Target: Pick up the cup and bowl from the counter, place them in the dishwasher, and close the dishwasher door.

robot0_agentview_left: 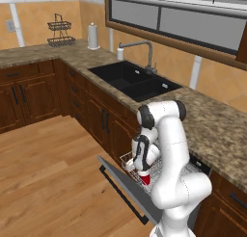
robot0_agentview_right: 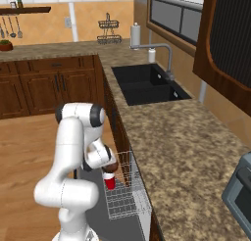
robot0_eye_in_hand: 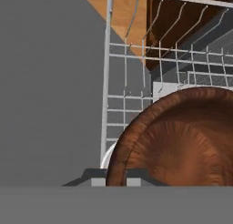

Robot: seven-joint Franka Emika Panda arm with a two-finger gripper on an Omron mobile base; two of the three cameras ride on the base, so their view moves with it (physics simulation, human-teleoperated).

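Bowl (robot0_eye_in_hand: 182, 141): dark reddish-brown, wood-grained, held at its rim in the nearly closed jaws (robot0_eye_in_hand: 116, 173), hanging over the white wire rack (robot0_eye_in_hand: 136, 82) of the dishwasher.

Cup (robot0_agentview_right: 110, 181): red with a white rim, directly below the jaws, apparently already in the rack; in the hand view a sliver of white just beside the bowl's edge is probably its rim.

Step in hand, as judged: setting the bowl into the rack. Advice: shift the bowl sideways to a free stretch of wire beside the cup, lower it until it rests on the rack, then part the jaws and lift straight up. Releasing directly above the cup risks tipping either item.

Dishwasher door (robot0_agentview_left: 120, 183): flat dark grey panel, folded down under the rack, black bar handle (robot0_agentview_left: 123, 195) along its outer edge. Closing is not yet due.

Bench (robot0_agentview_right: 186, 152): speckled brown-and-beige granite beyond the rack, bare near the dishwasher; grey toaster oven (robot0_agentview_right: 240, 193) at one end.

Farther out: black double sink (robot0_agentview_left: 135, 81) with grey faucet (robot0_agentview_left: 144, 50), white paper-towel roll (robot0_agentview_left: 93, 36), wire stand (robot0_agentview_left: 61, 31) in the far corner.

Room: dark wooden cabinets, plank floor, orange walls.
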